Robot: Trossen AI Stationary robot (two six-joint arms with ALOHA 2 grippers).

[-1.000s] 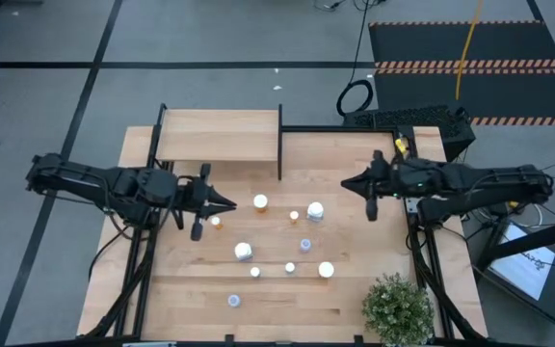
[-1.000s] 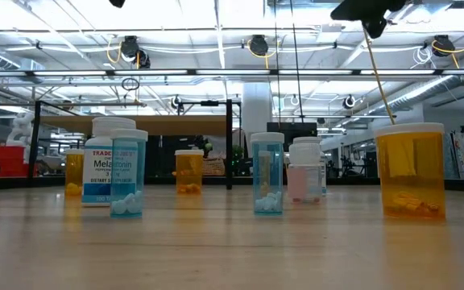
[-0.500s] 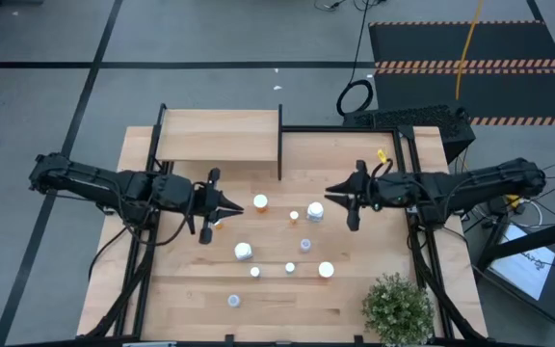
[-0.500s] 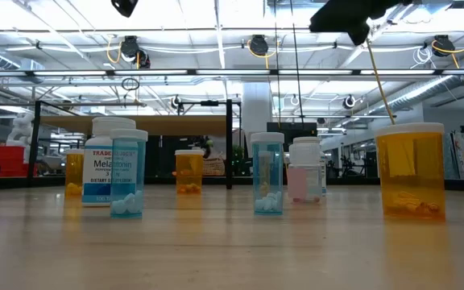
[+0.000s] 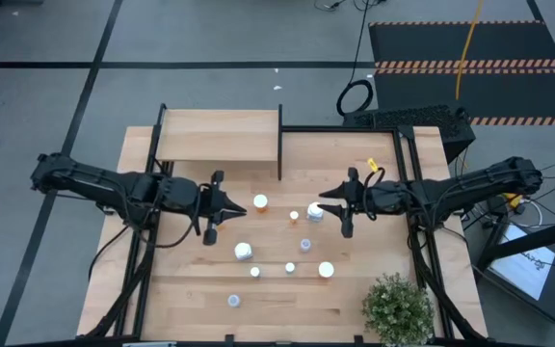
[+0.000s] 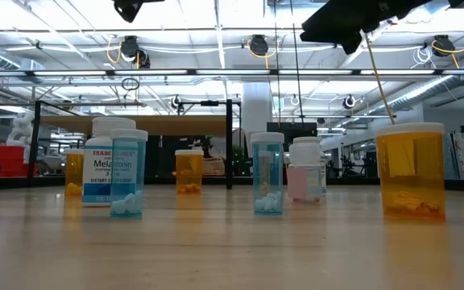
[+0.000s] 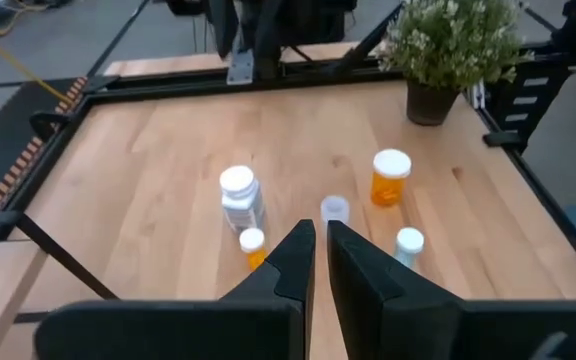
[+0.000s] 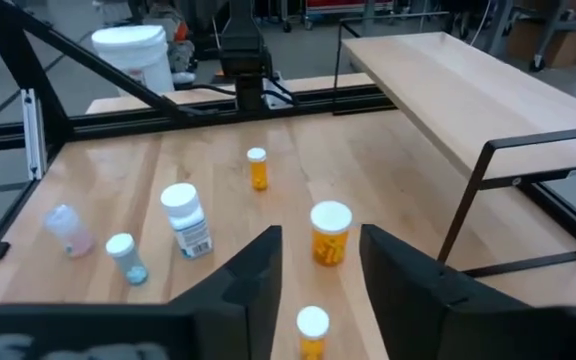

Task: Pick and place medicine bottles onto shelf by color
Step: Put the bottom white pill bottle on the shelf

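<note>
Several small white-capped medicine bottles stand upright on their bases mid-table: an orange one (image 5: 260, 202), a white one (image 5: 315, 210), a small orange one (image 5: 294, 216), a white one (image 5: 244, 252) and bluish ones (image 5: 305, 245). The shelf (image 5: 218, 135) stands at the far left with nothing on it. My left gripper (image 5: 239, 205) (image 7: 320, 250) is shut and empty, raised just left of the orange bottle. My right gripper (image 5: 322, 198) (image 8: 320, 250) is open and empty, raised beside the white bottle; in its wrist view an orange bottle (image 8: 330, 232) shows ahead between its fingers.
A green potted plant (image 5: 396, 308) stands at the near right corner. The shelf's black upright panel (image 5: 279, 145) rises at its right end. More bottles stand nearer the front edge: an orange one (image 5: 326, 270) and a small one (image 5: 233, 301).
My right gripper has gone toward the table's left, closing in on the group of bottles by the white one. My left gripper has gone a little toward the table's right, toward the orange bottle. No bottle has moved.
</note>
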